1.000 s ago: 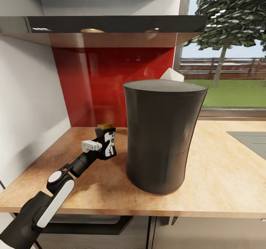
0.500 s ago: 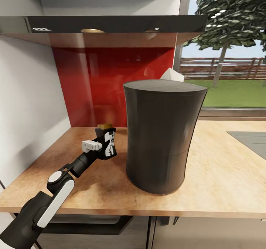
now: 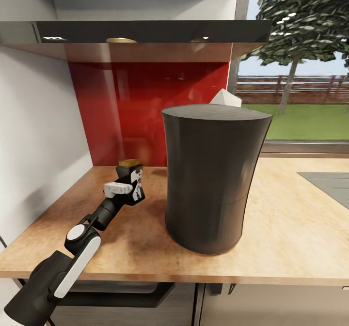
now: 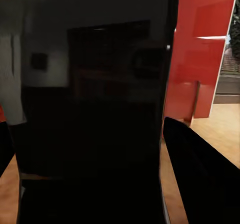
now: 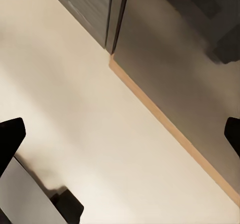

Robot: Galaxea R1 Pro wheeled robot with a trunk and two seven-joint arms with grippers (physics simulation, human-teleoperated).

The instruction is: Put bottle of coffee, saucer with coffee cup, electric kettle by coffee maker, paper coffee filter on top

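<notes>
Now the held bottle of coffee (image 3: 132, 179) sits farther left, away from the coffee maker (image 3: 213, 176).

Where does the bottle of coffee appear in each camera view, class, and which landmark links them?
Head view: bottle of coffee left of centre, in the left gripper, beside the coffee maker.
Left wrist view: dark bottle between the fingers.
Right wrist view: floor and cabinets; no bottle.
Shared landmark: red backsplash.

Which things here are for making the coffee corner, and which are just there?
For the job:
- coffee maker
- bottle of coffee, held by the left gripper
- paper coffee filter
- countertop

Just there:
- red backsplash
- window
- tree
</notes>
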